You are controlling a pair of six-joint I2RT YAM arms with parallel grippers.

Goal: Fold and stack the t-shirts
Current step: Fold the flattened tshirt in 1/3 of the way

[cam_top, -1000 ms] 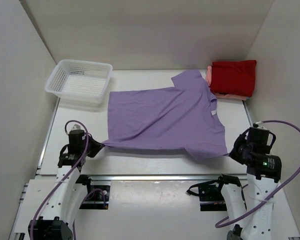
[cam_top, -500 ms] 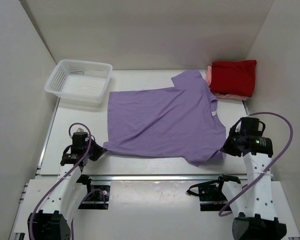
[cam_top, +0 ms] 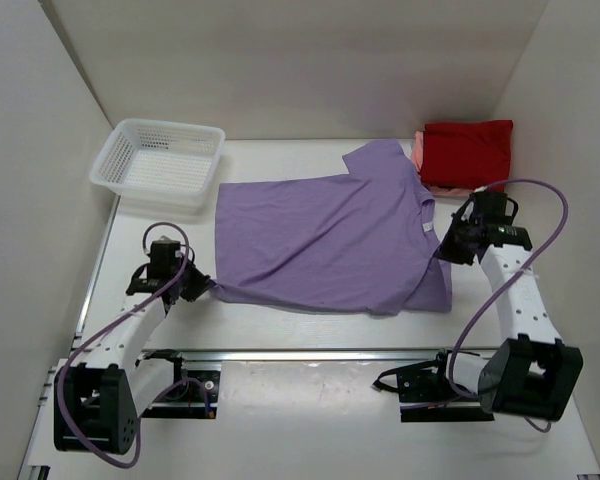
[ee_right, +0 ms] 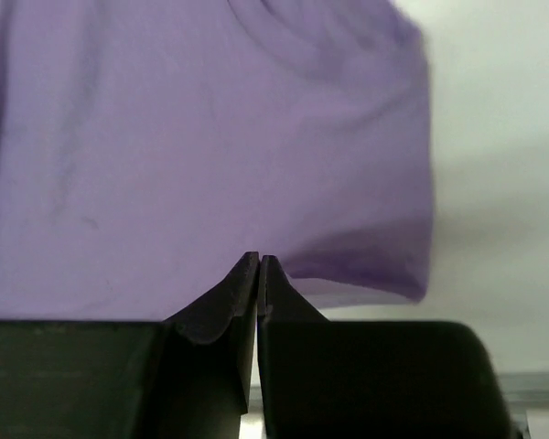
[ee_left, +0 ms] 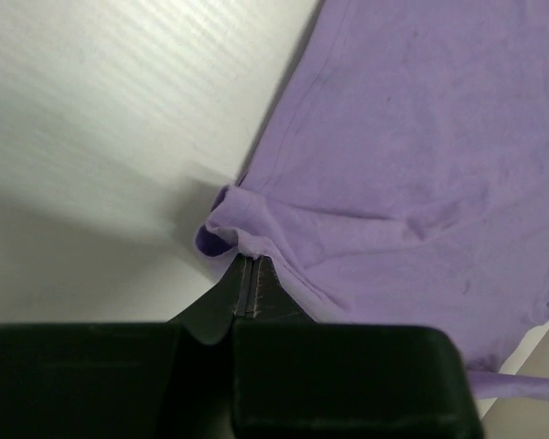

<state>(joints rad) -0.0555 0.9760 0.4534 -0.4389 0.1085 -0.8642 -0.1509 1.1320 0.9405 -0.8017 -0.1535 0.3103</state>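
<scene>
A lavender t-shirt (cam_top: 320, 235) lies spread across the middle of the table, collar to the right. My left gripper (cam_top: 202, 290) is shut on its near-left hem corner; in the left wrist view the cloth (ee_left: 412, 137) bunches right at the closed tips of that gripper (ee_left: 249, 262). My right gripper (cam_top: 443, 252) is shut on the shirt's near right edge, which is folded over toward the collar. In the right wrist view its tips (ee_right: 259, 262) meet the lavender cloth (ee_right: 210, 128). A folded red t-shirt (cam_top: 467, 153) lies on a salmon pink one (cam_top: 419, 151) at the back right.
A white lattice basket (cam_top: 160, 160) stands at the back left of the table. White walls close in the left, back and right sides. A metal rail (cam_top: 310, 352) runs along the table's near edge.
My right gripper has swung from the near right corner toward the back, drawing the near sleeve up over the shirt. My left gripper has shifted a little farther back with the hem corner.
</scene>
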